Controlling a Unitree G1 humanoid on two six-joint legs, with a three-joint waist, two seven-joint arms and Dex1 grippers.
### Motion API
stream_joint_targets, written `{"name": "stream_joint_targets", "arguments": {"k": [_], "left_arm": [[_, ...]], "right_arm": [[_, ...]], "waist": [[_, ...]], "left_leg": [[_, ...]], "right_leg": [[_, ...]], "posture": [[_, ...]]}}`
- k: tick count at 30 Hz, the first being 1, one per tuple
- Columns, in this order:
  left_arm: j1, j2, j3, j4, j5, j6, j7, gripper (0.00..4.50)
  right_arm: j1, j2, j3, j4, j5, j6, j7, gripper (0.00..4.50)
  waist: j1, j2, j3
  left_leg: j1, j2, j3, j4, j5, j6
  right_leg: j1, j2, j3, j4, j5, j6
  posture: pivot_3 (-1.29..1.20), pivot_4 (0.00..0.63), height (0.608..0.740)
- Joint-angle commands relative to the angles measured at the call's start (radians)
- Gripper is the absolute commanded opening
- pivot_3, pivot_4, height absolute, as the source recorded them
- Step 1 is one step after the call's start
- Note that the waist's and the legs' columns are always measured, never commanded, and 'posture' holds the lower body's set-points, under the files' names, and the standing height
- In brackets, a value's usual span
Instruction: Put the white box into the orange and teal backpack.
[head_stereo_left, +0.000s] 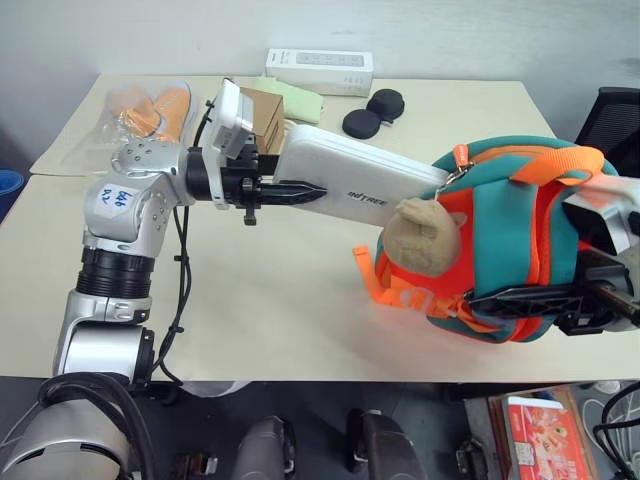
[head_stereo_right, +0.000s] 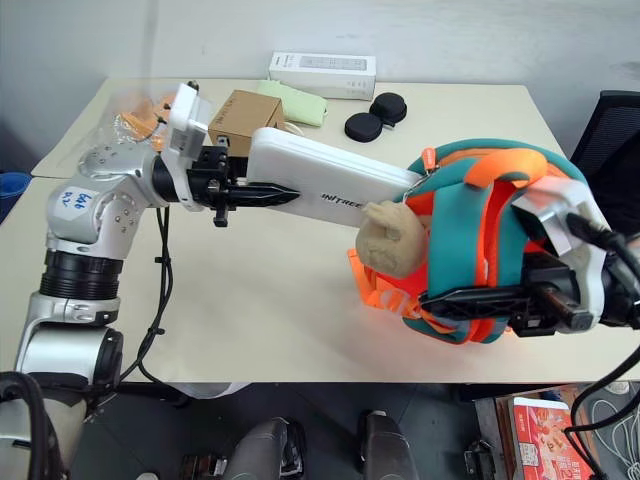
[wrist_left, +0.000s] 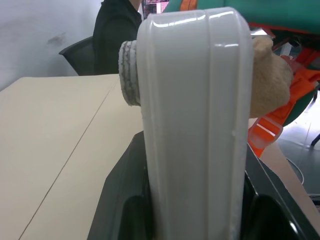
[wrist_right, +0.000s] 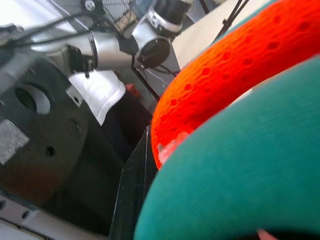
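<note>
While the left gripper clamps one end of the white box and holds it above the table, the box's far end meets the orange and teal backpack beside its plush bear. At the other side, the right gripper is pinched on the backpack's lower edge.

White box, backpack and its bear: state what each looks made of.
White box: hard plastic, glossy; highlights run along its rounded edges. Orange and teal backpack: soft padded fabric, probably neoprene-like, matte; the orange shows a perforated mesh weave. Bear: tan plush, fuzzy.
</note>
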Motion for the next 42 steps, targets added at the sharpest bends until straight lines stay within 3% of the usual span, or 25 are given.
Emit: {"name": "stream_joint_targets", "arguments": {"k": [1,15,16,20,24,28,32,38,42], "left_arm": [[-0.057,-0.114,-0.03,-0.008,-0.01,-0.013,0.015,1.34],[-0.046,-0.508,-0.229,0.236,0.248,-0.192,0.169,1.34],[-0.043,-0.513,-0.22,0.237,0.257,-0.194,0.193,2.06],[-0.011,-0.445,-0.157,0.171,0.237,-0.148,0.208,3.24],[0.071,-0.264,-0.05,-0.031,0.105,0.014,0.113,4.44],[0.098,-0.085,0.077,-0.175,-0.092,0.225,0.012,4.48],[0.08,-0.01,0.13,-0.256,-0.189,0.323,0.011,4.48],[0.083,-0.076,0.015,-0.364,-0.133,0.284,0.095,4.48],[0.068,-0.146,-0.102,-0.305,0.007,0.224,0.216,4.48]], "right_arm": [[0.029,0.037,0.004,-0.089,-0.064,-0.109,-0.028,0.01],[0.171,0.062,-0.015,-0.178,-0.073,-0.197,-0.094,0.01],[0.175,0.066,-0.015,-0.181,-0.072,-0.2,-0.109,0.0],[0.193,0.076,-0.024,-0.178,-0.067,-0.202,-0.151,0.0],[0.226,0.078,-0.034,-0.176,-0.075,-0.214,-0.162,0.0],[0.244,0.08,-0.022,-0.167,-0.093,-0.236,-0.165,0.0],[0.244,0.075,-0.009,-0.149,-0.108,-0.25,-0.158,0.0],[0.214,0.064,0.014,-0.116,-0.118,-0.254,-0.151,0.0],[0.201,0.066,0.011,-0.12,-0.1,-0.242,-0.158,0.0]], "waist": [[0.006,0.0,0.0],[0.009,-0.001,0.0],[0.01,-0.001,0.0],[0.0,-0.001,0.0],[-0.019,0.0,0.0],[-0.016,0.0,0.0],[-0.008,0.0,0.0],[-0.003,0.0,0.0],[-0.002,0.0,0.0]], "left_leg": [[0.0,-0.002,0.0,0.0,0.0,0.002],[0.0,-0.003,0.0,0.001,-0.001,0.006],[0.0,-0.003,-0.001,0.001,-0.001,0.006],[0.0,-0.001,-0.001,0.001,-0.001,0.005],[0.001,0.001,-0.001,0.0,0.0,0.003],[0.001,0.002,-0.003,0.0,0.001,0.0],[0.001,0.0,-0.006,0.001,0.001,0.001],[0.004,-0.004,-0.013,0.001,0.001,0.003],[0.004,-0.004,-0.013,0.001,0.001,0.002]], "right_leg": [[0.0,0.0,0.001,0.0,0.001,0.002],[0.002,-0.004,0.002,-0.002,0.002,0.003],[0.001,-0.004,0.001,-0.002,0.002,0.003],[0.002,-0.004,0.001,-0.002,0.002,0.003],[0.001,-0.002,0.001,0.0,0.001,0.001],[0.001,-0.001,0.001,0.001,0.0,0.0],[0.005,-0.002,-0.001,0.0,0.0,0.0],[0.014,-0.004,0.0,-0.005,0.001,0.001],[0.014,-0.004,0.0,-0.004,0.001,0.001]], "posture": [[0.0,0.15,0.74],[0.0,0.15,0.74],[0.0,0.15,0.74],[0.0,0.15,0.74],[0.0,0.15,0.74],[0.0,0.15,0.74],[0.0,0.15,0.74],[0.0,0.15,0.74],[0.0,0.15,0.74]]}}
